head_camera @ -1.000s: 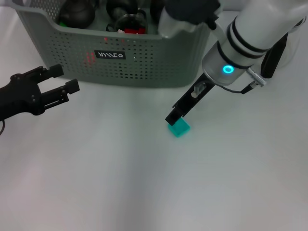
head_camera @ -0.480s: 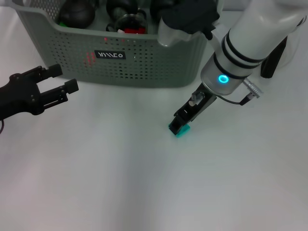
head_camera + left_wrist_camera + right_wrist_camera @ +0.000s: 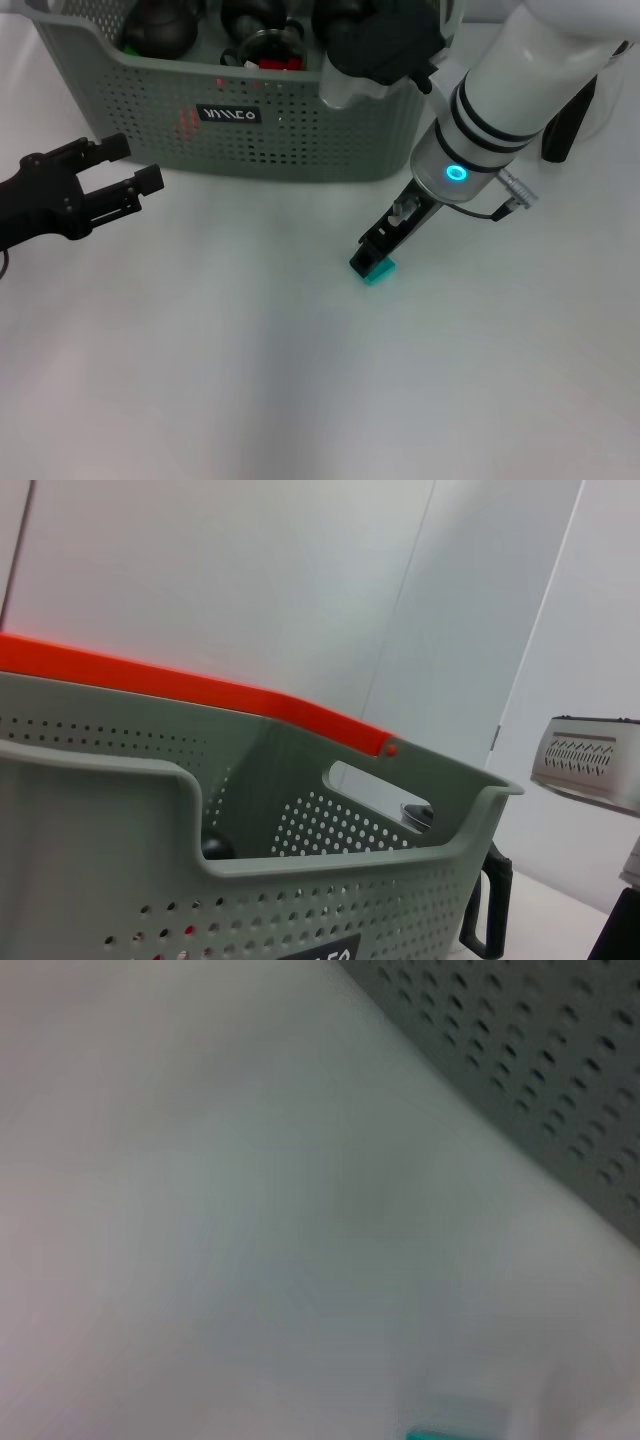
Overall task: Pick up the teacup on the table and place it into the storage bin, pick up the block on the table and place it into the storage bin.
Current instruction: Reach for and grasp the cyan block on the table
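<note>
Our right gripper [image 3: 372, 255] has dropped onto the teal block [image 3: 378, 271] near the storage bin [image 3: 300, 135], jaws around it, so closing seems next; left gripper [image 3: 125, 177] waits open.

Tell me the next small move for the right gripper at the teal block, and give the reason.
Probably close on the block and lift. In the head view the right gripper is down over the teal block on the table, in front of the storage bin; only the block's edge shows beside it. Whether it already grips cannot be seen. The left gripper hangs open, apart, at the left.
</note>
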Available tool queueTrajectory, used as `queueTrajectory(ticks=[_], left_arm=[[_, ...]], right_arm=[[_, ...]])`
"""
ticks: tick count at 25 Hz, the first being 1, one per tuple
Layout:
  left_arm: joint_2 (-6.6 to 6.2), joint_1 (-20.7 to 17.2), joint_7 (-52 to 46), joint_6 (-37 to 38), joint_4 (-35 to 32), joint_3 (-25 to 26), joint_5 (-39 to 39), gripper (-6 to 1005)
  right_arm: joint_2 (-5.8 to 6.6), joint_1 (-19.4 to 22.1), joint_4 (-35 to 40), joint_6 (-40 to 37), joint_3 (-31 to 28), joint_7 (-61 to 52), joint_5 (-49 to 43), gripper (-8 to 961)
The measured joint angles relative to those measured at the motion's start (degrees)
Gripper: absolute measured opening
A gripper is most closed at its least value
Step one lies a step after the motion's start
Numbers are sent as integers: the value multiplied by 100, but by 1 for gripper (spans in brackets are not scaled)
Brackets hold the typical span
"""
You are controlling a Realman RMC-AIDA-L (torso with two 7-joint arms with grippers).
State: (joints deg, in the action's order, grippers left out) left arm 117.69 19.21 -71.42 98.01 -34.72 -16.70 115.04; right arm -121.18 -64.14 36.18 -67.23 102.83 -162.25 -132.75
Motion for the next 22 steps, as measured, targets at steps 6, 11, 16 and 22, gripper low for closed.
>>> queueTrajectory(ticks=[6, 11, 16, 22], left_arm=[[6, -12, 3, 20, 0, 0, 0, 729], [8, -18, 7, 6, 0, 0, 0, 729], [14, -26, 14, -11, 0, 0, 0, 729], [18, -32, 14, -18, 0, 0, 0, 729]], right_arm=[[-34, -12, -108, 170, 145, 37, 67, 613], [-35, -24, -147, 223, 279, 69, 313, 614], [-30, -23, -140, 224, 297, 86, 326, 614], [-13, -16, -109, 176, 283, 49, 329, 613]])
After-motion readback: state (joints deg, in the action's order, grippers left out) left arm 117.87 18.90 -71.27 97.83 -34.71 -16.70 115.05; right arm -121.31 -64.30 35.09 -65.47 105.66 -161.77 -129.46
